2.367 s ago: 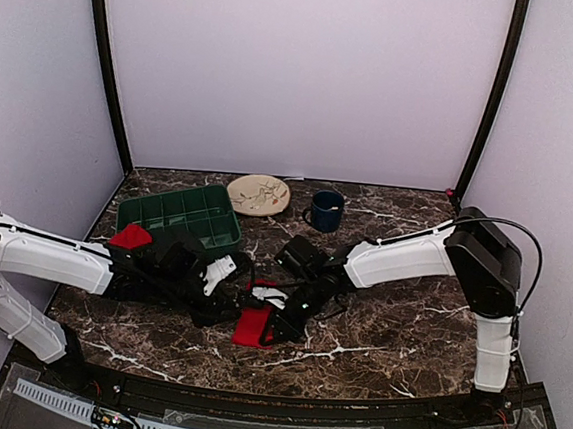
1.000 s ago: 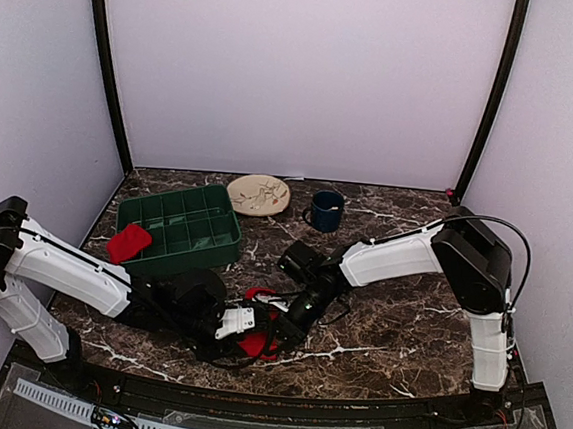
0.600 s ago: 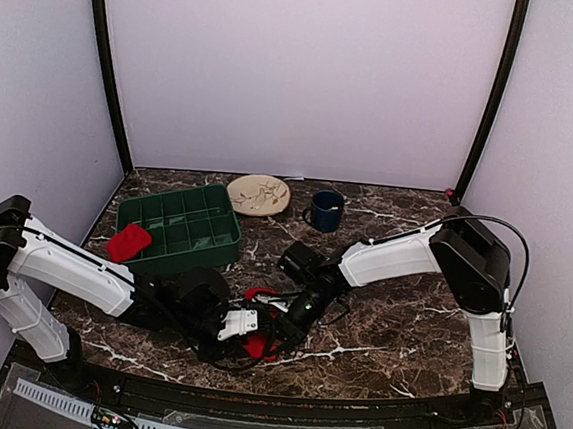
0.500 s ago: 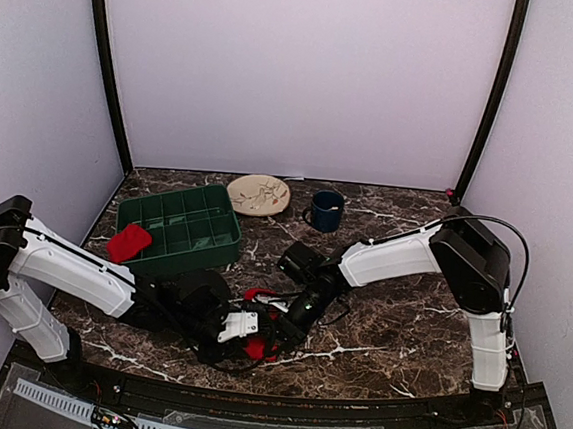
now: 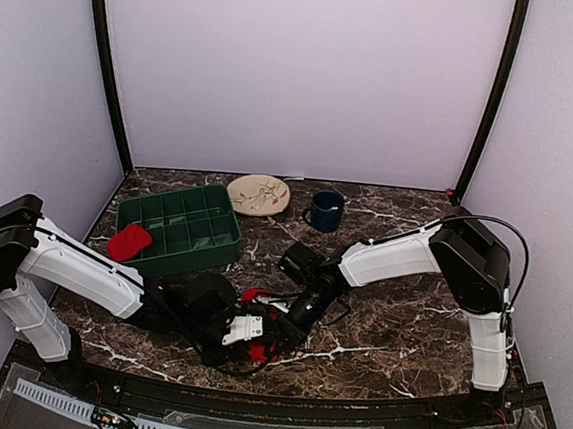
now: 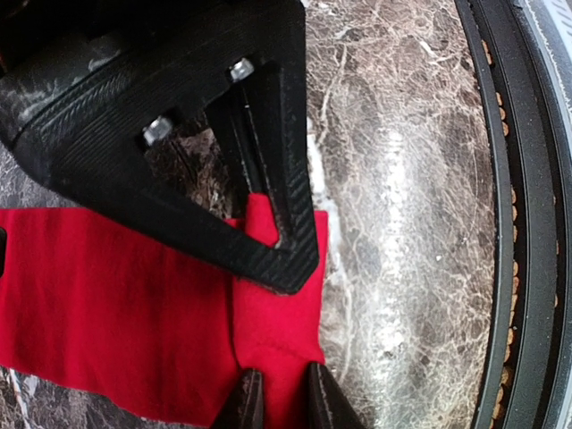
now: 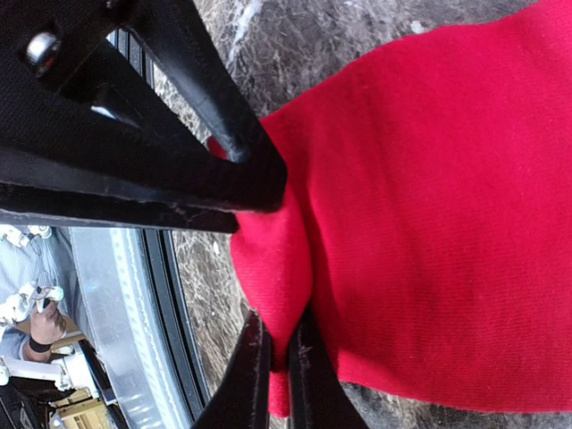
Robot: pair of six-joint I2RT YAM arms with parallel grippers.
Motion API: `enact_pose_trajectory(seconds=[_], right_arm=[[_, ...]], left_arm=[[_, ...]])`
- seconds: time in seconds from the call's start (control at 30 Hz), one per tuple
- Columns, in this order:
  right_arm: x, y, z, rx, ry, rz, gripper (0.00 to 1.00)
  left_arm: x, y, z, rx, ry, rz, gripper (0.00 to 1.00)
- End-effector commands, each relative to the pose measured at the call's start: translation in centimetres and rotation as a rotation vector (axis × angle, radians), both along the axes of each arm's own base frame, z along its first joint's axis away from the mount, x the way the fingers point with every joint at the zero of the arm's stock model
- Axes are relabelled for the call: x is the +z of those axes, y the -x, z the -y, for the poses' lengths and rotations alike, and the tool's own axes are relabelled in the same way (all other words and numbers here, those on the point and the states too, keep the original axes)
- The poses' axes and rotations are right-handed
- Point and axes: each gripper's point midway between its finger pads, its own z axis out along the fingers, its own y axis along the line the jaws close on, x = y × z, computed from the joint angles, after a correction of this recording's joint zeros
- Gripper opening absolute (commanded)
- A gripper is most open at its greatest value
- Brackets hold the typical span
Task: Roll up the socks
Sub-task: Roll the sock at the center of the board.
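One red sock (image 5: 257, 351) lies bunched on the marble table near the front edge, mostly hidden under both grippers. My left gripper (image 5: 256, 338) comes in from the left, and its fingertips pinch the sock's (image 6: 134, 313) right-hand fold; my left gripper (image 6: 279, 404) is still closing on that fabric. My right gripper (image 5: 278, 336) reaches down from the right. In the right wrist view, my right gripper (image 7: 278, 344) is shut on a bulging edge of the sock (image 7: 429, 214). The two grippers stand almost tip to tip. A second red sock (image 5: 128, 242) rests on the green tray's left corner.
A green compartment tray (image 5: 190, 228) stands at the back left, a cream plate (image 5: 258, 194) and a dark blue mug (image 5: 326, 210) behind the arms. The table's black front rail (image 6: 518, 223) runs close to the sock.
My left gripper has slid right along the front and its jaws have narrowed onto the sock's fold. The sock has bunched into a smaller patch. The right arm has hardly moved.
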Motion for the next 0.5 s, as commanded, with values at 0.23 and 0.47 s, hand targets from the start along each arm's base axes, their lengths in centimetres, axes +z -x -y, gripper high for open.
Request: enact_pose_trajectory(seconds=[0.23,0.47], right_arm=[[0.0,-0.2,-0.1,0.004,-0.006,-0.019,0.02],[-0.1,-0.3,0.0,0.002,0.002,-0.01,0.04]], left_arm=[[-1.1,-0.5,-0.2,0.022,-0.069,0.01,0.07],[-2.0,-0.6,0.0,0.041,-0.118,-0.028,0.0]])
